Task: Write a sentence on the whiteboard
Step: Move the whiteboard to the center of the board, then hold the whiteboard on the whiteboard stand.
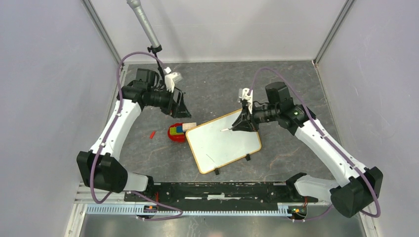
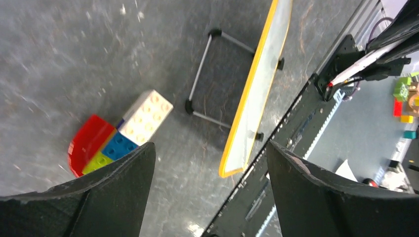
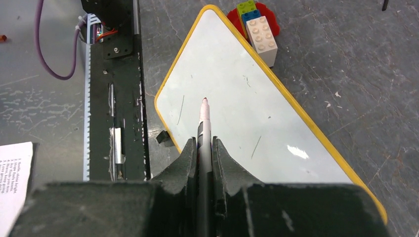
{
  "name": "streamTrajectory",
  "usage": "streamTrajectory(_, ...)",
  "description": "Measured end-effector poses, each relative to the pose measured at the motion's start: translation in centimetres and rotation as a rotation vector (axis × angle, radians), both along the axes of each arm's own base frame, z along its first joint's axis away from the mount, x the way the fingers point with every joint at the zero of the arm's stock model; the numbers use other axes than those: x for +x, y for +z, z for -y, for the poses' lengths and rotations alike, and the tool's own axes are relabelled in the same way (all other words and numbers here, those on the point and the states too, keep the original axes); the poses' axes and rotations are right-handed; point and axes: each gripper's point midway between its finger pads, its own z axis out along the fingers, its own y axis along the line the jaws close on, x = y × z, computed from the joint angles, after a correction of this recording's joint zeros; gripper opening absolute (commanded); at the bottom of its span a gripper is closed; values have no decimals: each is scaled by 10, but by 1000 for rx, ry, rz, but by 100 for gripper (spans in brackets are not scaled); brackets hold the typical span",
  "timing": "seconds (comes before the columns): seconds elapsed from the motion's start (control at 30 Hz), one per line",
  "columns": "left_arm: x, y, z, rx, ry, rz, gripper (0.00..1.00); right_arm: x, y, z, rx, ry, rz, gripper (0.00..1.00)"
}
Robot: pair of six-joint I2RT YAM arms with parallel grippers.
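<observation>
One marker (image 3: pixel 204 117), tip perhaps against whiteboard (image 3: pixel 247 94).

Bare worktop (image 1: pixel 296 79) lies open behind and to the right of the tilted whiteboard (image 1: pixel 223 140). Just beside the board's left corner, a bowl of blocks (image 1: pixel 176 132) crowds the approach, with a small red cap (image 1: pixel 152 134) near it. The right gripper (image 1: pixel 242 123), jaws closed on a marker (image 3: pixel 204 116), hangs over the board's far edge. The left gripper (image 1: pixel 179 102), jaws apart, stands above the bowl. A black rail (image 1: pixel 222 190) lines the near side.
</observation>
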Motion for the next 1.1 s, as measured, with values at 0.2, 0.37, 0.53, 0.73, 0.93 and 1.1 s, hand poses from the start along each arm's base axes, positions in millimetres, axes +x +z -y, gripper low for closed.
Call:
streamTrajectory(0.2, -31, -41, -9, 17, 0, -152, 79, -5, -12, -28, -50, 47, 59, 0)
streamTrajectory(0.37, -38, -40, -6, -5, -39, -160, 78, -16, -11, -49, -65, 99, 151, 0)
streamTrajectory(0.53, -46, -40, -5, -17, -61, -180, 77, -24, -11, -64, -53, 138, 210, 0)
streamTrajectory(0.73, -55, -38, -6, -20, -73, -199, 75, -33, -26, -67, -61, 158, 200, 0)
streamTrajectory(0.93, -64, -35, -3, -46, -89, -201, 71, -44, -28, -75, -64, 183, 205, 0)
streamTrajectory(1.1, -66, -37, 0, -49, -104, -211, 70, -49, -32, -84, -85, 183, 227, 0)
